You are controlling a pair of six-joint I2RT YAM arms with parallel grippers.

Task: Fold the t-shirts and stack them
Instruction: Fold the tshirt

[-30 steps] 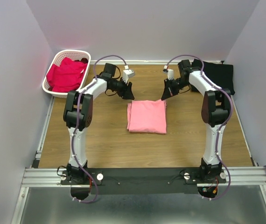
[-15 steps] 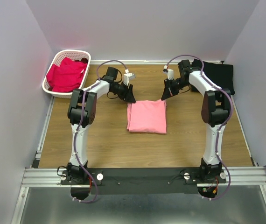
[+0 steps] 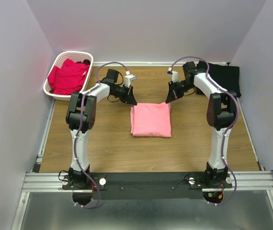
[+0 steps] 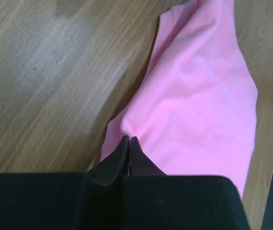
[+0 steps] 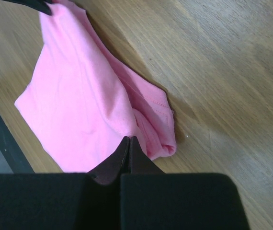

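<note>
A light salmon-pink t-shirt [image 3: 151,120] lies folded into a rectangle on the middle of the wooden table. My left gripper [image 3: 133,102] sits at its far left corner, jaws shut, with the pink fabric [image 4: 199,96] puckering into the tips [image 4: 129,138]. My right gripper [image 3: 166,100] is at the far right corner, also shut, pinching the top layer [image 5: 79,91] beside the rolled hem [image 5: 160,129]. A black t-shirt [image 3: 227,76] lies at the back right. Magenta-red t-shirts [image 3: 68,75] are heaped in the basket.
The white slotted basket [image 3: 55,64] stands at the back left corner against the wall. Bare wood [image 3: 98,143] spreads around the pink shirt. A metal rail [image 3: 146,179] holding both arm bases runs along the near edge.
My left gripper dropped onto the pink shirt's far left corner and shut on the fabric. The right gripper stayed shut at the far right corner.
</note>
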